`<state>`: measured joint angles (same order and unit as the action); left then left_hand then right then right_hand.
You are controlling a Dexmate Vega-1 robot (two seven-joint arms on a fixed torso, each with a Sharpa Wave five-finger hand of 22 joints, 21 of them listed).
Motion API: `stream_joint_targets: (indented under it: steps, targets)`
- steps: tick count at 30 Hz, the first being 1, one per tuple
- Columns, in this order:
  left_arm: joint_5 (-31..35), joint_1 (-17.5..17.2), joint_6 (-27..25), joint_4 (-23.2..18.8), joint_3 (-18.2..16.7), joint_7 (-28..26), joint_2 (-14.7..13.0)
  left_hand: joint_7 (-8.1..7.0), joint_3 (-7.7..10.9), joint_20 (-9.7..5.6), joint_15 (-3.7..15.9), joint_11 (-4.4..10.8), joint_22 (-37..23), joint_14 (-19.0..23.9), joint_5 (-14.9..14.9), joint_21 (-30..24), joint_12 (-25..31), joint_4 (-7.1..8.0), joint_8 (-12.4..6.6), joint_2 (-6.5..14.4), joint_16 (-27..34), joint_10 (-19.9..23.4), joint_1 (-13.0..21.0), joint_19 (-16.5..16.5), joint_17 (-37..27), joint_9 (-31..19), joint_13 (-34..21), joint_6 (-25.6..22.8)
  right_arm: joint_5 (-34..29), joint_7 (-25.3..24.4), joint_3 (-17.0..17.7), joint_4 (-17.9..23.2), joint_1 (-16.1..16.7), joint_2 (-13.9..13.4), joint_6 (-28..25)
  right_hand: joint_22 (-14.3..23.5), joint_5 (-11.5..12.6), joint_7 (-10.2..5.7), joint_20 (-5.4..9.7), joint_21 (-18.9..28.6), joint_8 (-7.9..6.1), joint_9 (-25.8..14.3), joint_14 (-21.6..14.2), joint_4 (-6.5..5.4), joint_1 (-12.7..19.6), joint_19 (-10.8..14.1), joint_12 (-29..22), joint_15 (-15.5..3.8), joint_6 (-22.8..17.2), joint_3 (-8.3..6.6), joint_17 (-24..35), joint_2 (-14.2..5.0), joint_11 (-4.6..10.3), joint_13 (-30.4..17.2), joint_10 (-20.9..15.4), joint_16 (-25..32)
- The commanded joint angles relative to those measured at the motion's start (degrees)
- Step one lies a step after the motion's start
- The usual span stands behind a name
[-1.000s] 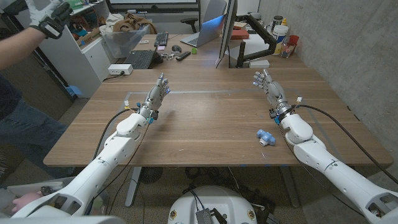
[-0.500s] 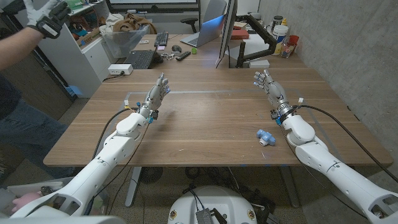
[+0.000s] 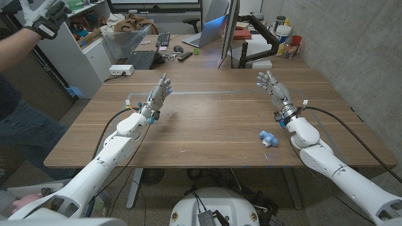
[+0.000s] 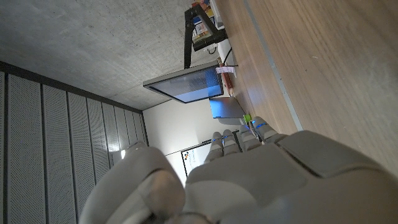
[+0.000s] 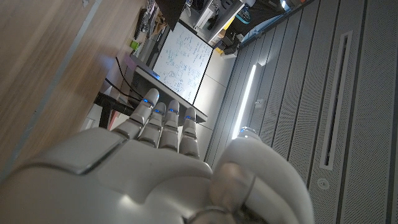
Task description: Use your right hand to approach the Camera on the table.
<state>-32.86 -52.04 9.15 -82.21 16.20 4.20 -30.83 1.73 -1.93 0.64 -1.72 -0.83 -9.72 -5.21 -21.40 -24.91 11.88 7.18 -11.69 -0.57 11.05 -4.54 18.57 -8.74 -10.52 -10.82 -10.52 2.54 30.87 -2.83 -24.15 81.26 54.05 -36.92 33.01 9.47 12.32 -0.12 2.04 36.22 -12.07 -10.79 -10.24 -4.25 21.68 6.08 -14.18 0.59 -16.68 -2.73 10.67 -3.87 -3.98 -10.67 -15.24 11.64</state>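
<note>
A small blue and white toy-like object [image 3: 269, 138], the only thing that could be the camera, lies on the wooden table [image 3: 207, 125] near the front right. It sits just inside my right forearm and nearer to me than my right hand [image 3: 272, 88]. That hand is raised above the table with its fingers stretched out and apart, holding nothing; its palm fills the right wrist view [image 5: 155, 168]. My left hand [image 3: 160, 91] stands the same way on the far left side, also empty, and its palm shows in the left wrist view [image 4: 249, 180].
Beyond the table's far edge stand a monitor [image 3: 227, 31] on an arm, a keyboard [image 3: 141, 59], a laptop [image 3: 204, 34] and several bottles [image 3: 286, 34]. A person [image 3: 19, 75] with a gloved hand raised stands at the left. A concrete wall runs along the right.
My right arm has drifted slightly to the right, away from the blue and white object. The left arm has stayed put. The person's raised glove has shifted a little.
</note>
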Motion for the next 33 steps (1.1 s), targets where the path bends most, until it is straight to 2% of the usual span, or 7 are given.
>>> stream_joint_targets:
  steps: [1,17,33]
  targets:
    - [0.06,-0.04,-0.64,-0.43,0.02,0.15,-0.45,-0.16,-0.40,0.52,-0.58,-0.23,-0.32,-0.24,-0.42,0.19,0.18,0.12,-0.19,0.42,0.06,-0.19,0.05,-0.09,-0.23,-0.07,-0.34,-0.18,-2.66,-2.23,0.69,1.83,1.78,-0.93,0.86,0.33,0.07,-0.43,1.57,-0.23,0.11,-0.10,-0.13,0.30,0.80,0.37,0.26,-0.24,-0.35,-0.25,0.04,-0.36,0.15,-0.07,-0.29,0.00]
    - [0.13,0.65,-0.08,0.76,0.31,0.64,0.11,-0.26,-0.59,0.66,-0.64,-0.44,-0.36,0.12,-0.46,0.59,0.24,0.08,-0.35,0.73,0.23,0.11,0.15,0.18,-0.27,-0.08,-0.37,-0.89,-5.21,-3.14,0.98,1.41,2.35,-0.48,3.19,0.33,-0.18,-0.65,1.64,-0.67,0.29,-0.11,-0.62,0.87,1.51,1.10,0.42,-0.38,-0.30,-0.48,0.01,-0.41,0.30,-0.07,-0.34,0.05]
    - [0.08,0.82,-0.16,0.77,0.04,0.72,-0.16,0.29,-0.67,0.80,-0.90,-0.72,-0.38,0.27,-0.52,0.91,0.26,-0.01,-0.42,1.08,0.27,0.34,0.38,0.46,-0.28,-0.09,-0.38,-1.41,-7.55,-3.58,0.82,1.27,2.00,0.12,4.71,0.34,-0.42,-0.66,1.59,-1.27,0.34,-0.13,-0.69,1.12,1.66,1.33,0.54,-0.31,-0.52,-0.48,0.07,-0.40,0.32,-0.07,-0.45,-0.01]
